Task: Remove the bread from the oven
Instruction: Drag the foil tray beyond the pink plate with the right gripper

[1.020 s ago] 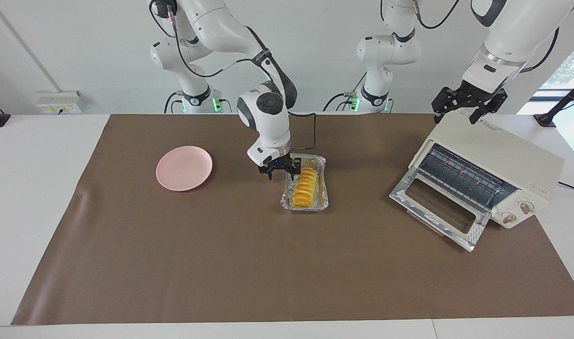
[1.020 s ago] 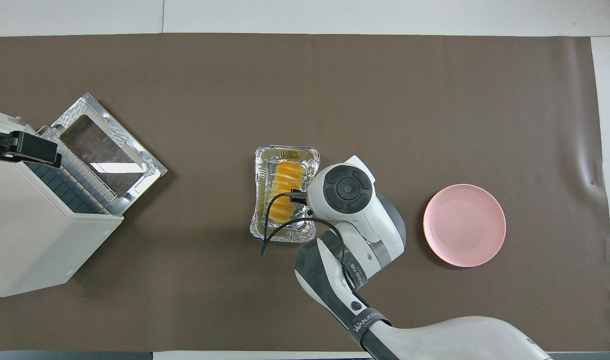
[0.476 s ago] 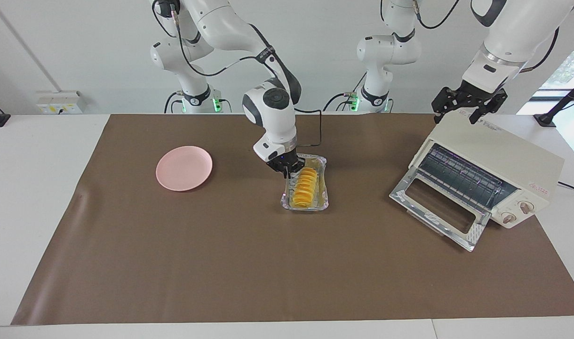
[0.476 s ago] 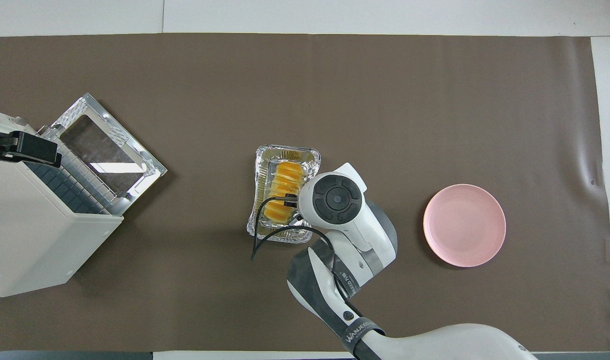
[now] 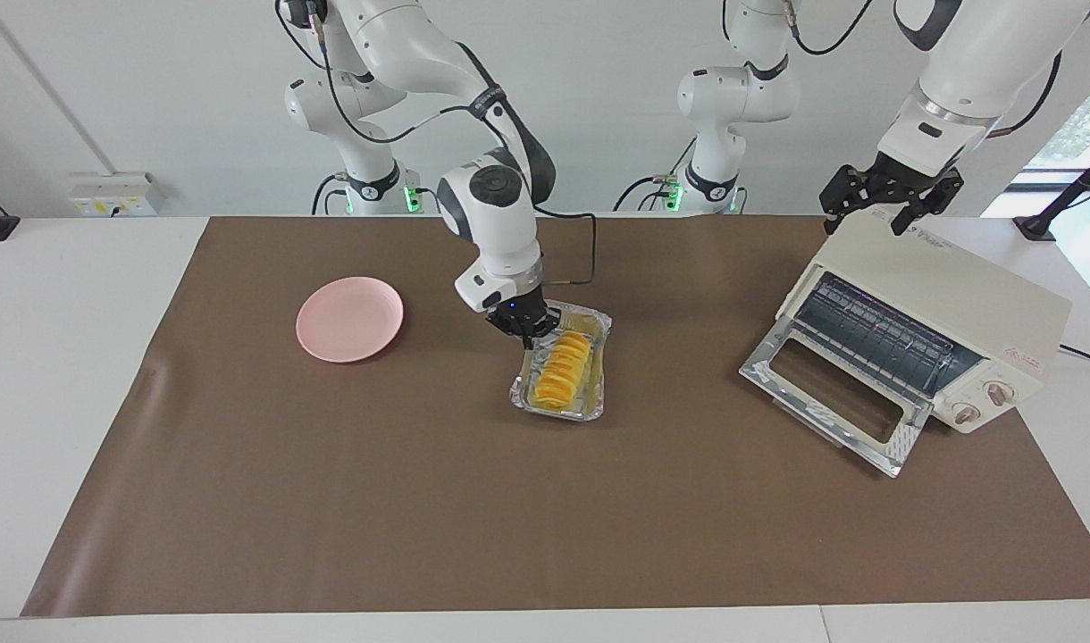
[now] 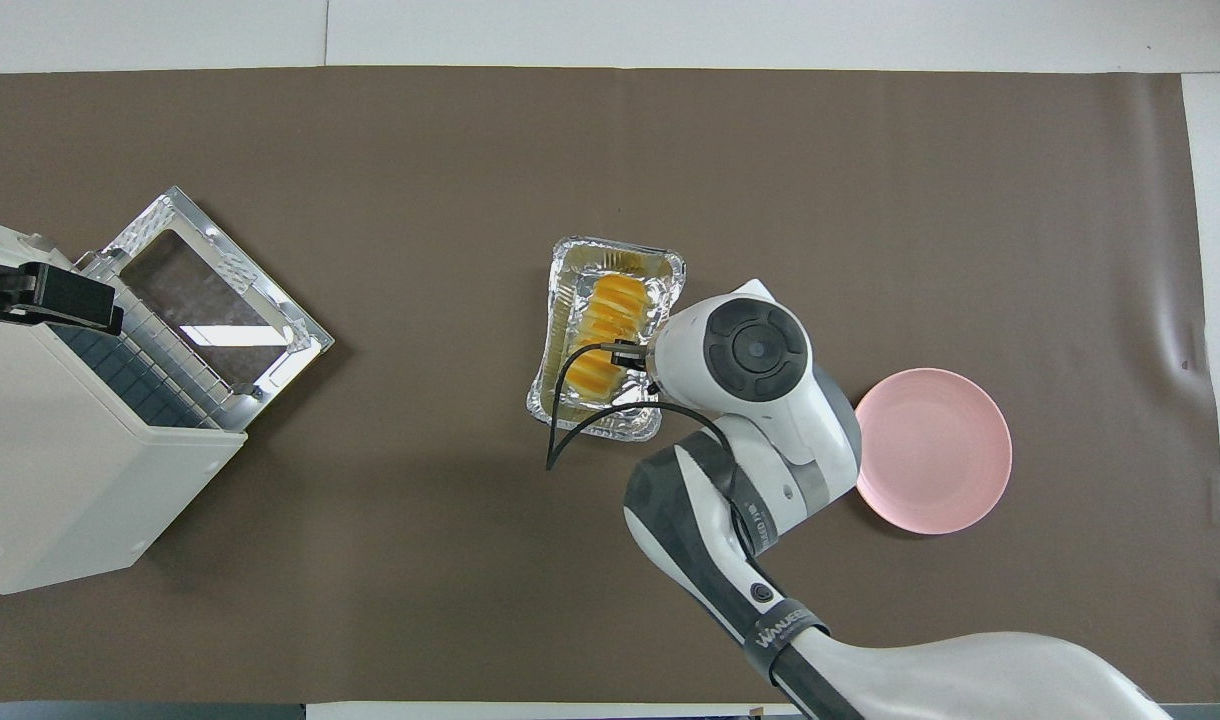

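The golden ridged bread (image 5: pixel 563 364) lies in a crinkled foil tray (image 5: pixel 558 413) just above the brown mat, between the plate and the oven. It also shows in the overhead view (image 6: pixel 602 335). My right gripper (image 5: pixel 529 330) is shut on the tray's rim on the long side nearer the plate; in the overhead view its wrist hides the fingers. The tray is skewed. The cream oven (image 5: pixel 947 299) stands at the left arm's end, its glass door (image 5: pixel 831 393) dropped open and the rack bare. My left gripper (image 5: pixel 892 201) is open over the oven's top.
A pink plate (image 5: pixel 349 319) lies toward the right arm's end of the mat, partly under my right arm in the overhead view (image 6: pixel 935 450). A black cable loops from the right wrist beside the tray.
My right gripper moved toward the right arm's end with the tray's rim in it. The tray and bread shifted toward the plate and turned askew. The left arm has not moved.
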Available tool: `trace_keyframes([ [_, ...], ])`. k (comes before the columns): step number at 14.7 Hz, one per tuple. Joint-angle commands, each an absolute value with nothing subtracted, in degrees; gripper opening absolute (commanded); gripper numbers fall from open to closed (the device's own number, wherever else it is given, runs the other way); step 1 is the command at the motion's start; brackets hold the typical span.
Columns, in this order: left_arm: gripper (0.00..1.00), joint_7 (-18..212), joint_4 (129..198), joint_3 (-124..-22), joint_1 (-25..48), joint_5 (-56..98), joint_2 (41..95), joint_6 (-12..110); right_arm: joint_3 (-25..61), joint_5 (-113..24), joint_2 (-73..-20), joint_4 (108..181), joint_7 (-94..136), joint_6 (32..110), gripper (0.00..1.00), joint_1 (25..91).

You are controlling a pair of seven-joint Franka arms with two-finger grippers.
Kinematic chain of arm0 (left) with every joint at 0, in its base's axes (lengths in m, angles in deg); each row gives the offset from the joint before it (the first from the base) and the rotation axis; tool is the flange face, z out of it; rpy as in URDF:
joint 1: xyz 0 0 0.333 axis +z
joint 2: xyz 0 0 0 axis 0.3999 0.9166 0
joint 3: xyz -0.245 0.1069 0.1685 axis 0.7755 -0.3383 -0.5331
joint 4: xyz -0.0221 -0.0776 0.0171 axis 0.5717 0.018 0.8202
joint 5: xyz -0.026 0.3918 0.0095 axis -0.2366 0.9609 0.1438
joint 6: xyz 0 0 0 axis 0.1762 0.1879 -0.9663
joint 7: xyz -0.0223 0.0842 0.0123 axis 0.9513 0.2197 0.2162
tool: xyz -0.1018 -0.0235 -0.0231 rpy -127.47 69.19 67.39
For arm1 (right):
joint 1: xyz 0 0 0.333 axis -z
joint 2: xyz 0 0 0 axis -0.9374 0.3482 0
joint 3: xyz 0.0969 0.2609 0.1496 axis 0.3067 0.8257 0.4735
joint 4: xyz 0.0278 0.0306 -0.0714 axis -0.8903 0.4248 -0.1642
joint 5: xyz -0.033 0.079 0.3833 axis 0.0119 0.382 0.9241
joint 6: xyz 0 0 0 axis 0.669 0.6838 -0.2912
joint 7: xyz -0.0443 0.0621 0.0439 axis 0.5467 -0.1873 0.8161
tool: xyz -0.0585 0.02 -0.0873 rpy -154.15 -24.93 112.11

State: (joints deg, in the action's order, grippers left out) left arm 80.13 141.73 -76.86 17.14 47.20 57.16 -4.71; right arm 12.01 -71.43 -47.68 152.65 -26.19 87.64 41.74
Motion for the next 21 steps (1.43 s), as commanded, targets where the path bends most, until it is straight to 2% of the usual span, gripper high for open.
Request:
trace_keyframes([
  [1, 1.0, 79.8, 142.0, -76.6, 17.6, 47.3, 57.0, -5.1, 12.7, -70.6, -49.4, 147.1, -16.8, 80.2, 0.0, 48.9],
  [6, 1.0, 79.8, 142.0, -76.6, 17.6, 47.3, 57.0, -5.1, 12.6, -62.5, -48.0, 138.5, 6.6, 75.5, 0.0, 64.7],
  [9, 1.0, 79.8, 142.0, -76.7, 17.6, 47.2, 57.0, -5.1, 12.4, -62.1, -47.0, 137.8, 13.2, 76.5, 0.0, 71.1],
  [12, 1.0, 79.8, 142.0, -76.6, 17.6, 47.3, 57.0, -5.0, 12.5, -61.9, -43.6, 136.9, 17.5, 76.3, 0.0, 76.6],
  [14, 1.0, 79.8, 142.0, -76.6, 17.6, 47.2, 57.0, -5.1, 12.4, -62.3, -40.4, 135.2, 20.7, 76.5, 0.0, 77.1],
  [16, 1.0, 79.8, 142.0, -76.6, 17.6, 47.2, 57.0, -5.1, 12.3, -62.3, -38.9, 137.0, 22.7, 78.1, 0.0, 77.0],
  [21, 1.0, 79.8, 142.0, -76.6, 17.6, 47.2, 57.0, -5.1, 12.4, -62.3, -40.1, 143.0, 23.3, 79.3, 0.0, 76.8],
])
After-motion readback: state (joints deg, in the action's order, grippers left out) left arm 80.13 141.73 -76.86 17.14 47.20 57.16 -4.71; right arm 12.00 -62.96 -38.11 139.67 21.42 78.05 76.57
